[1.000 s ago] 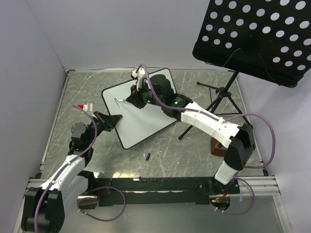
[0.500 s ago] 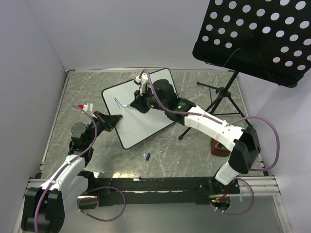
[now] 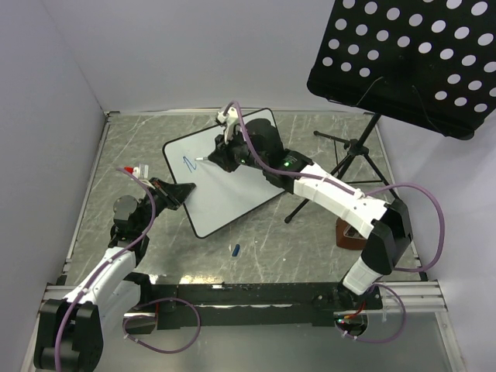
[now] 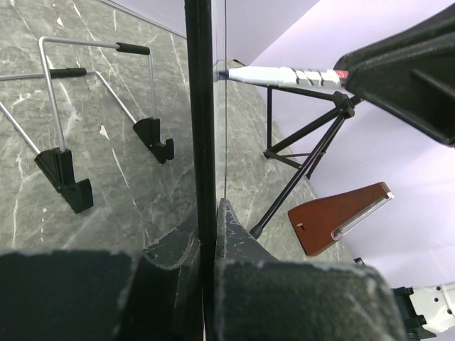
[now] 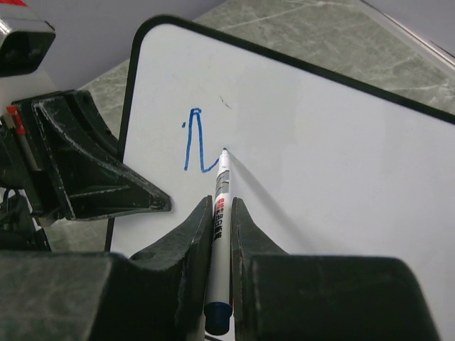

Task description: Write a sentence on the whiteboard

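Toward ten o'clock on the whiteboard, I begin the sentence.
Right gripper pinches marker, left gripper clamps its rim; next stroke needs steady tip contact.

Blue stroke on white, black-rimmed whiteboard; grey veined table

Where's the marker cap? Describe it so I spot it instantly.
Find the whiteboard angled across the grey marble table. Just beyond its near corner, in the top view, lies a tiny dark-blue stub, likely the cap. It is the only loose blue thing on the bare stone, touching nothing.
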Controlling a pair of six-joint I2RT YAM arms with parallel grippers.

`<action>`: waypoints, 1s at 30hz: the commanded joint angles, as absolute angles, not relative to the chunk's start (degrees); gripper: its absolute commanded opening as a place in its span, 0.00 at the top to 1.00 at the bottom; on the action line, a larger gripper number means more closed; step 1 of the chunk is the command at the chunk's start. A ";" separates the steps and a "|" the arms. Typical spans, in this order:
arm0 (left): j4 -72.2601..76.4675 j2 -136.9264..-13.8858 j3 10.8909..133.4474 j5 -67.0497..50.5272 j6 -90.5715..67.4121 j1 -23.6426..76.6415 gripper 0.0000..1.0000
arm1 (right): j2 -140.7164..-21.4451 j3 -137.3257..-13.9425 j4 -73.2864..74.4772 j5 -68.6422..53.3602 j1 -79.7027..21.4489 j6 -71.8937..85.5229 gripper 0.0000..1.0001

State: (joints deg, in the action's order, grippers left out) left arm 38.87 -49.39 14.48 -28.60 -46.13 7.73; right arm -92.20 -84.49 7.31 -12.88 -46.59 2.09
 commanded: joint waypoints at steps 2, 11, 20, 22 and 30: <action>41.57 -49.83 15.12 -31.64 -41.13 8.26 0.99 | -93.60 -88.86 6.68 -12.22 -45.79 2.46 1.00; 41.75 -50.10 15.20 -31.64 -41.22 8.26 0.99 | -95.71 -91.76 6.86 -12.13 -44.12 2.99 1.00; 41.66 -50.27 15.21 -31.82 -40.96 8.26 0.99 | -95.80 -90.88 7.29 -13.62 -43.42 3.34 1.00; 41.57 -50.36 15.21 -31.82 -41.04 8.26 0.99 | -95.45 -89.74 7.30 -13.97 -43.42 3.43 1.00; 41.48 -50.45 15.38 -31.64 -40.87 8.26 0.99 | -92.82 -85.88 7.12 -14.76 -43.59 3.51 1.00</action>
